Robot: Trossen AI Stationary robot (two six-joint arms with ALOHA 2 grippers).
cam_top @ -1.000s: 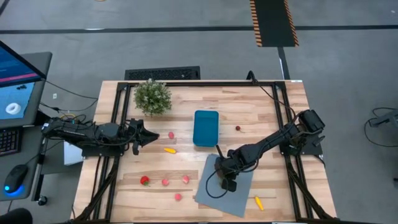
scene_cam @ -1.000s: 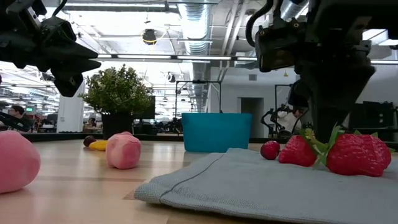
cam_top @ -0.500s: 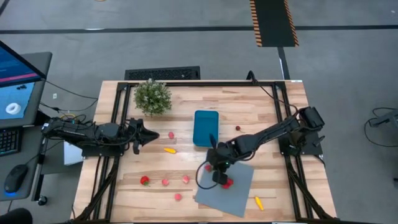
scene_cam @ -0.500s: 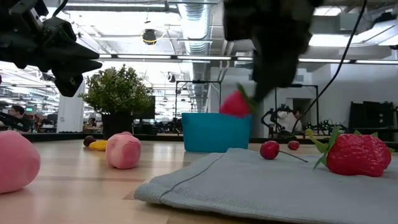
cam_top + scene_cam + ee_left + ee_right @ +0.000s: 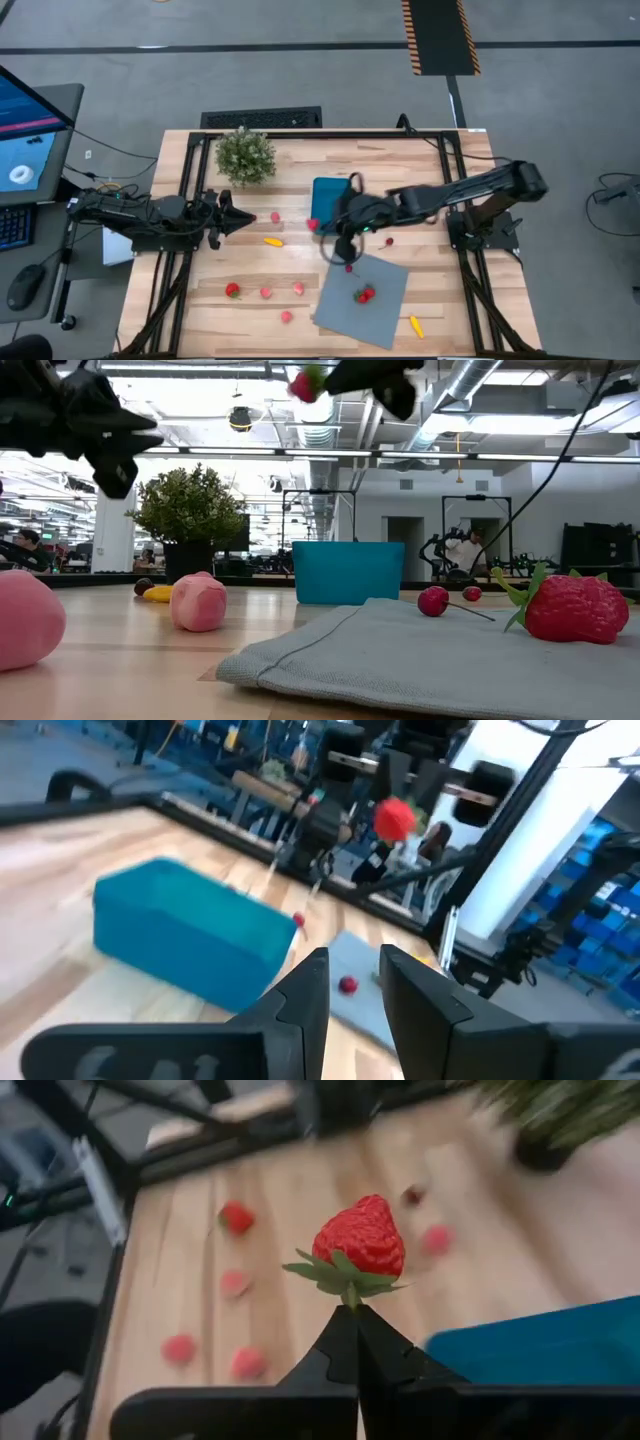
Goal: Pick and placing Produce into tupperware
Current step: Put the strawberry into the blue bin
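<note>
Pinching a red strawberry [image 5: 360, 1238] by its stem, the right gripper [image 5: 356, 1320], fingers clamped together, hangs beside the teal tupperware [image 5: 330, 198] mid-table; the left gripper [image 5: 350, 985], slightly parted, holds nothing.

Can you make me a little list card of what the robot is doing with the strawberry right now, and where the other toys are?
held: strawberry, pinched by its green stem
holder: right gripper, jaws shut, raised beside the tub
target: teal tub, mid-table
left gripper: waiting at the table's left side
on grey mat: another strawberry
on wood: pink pieces and yellow piece
</note>
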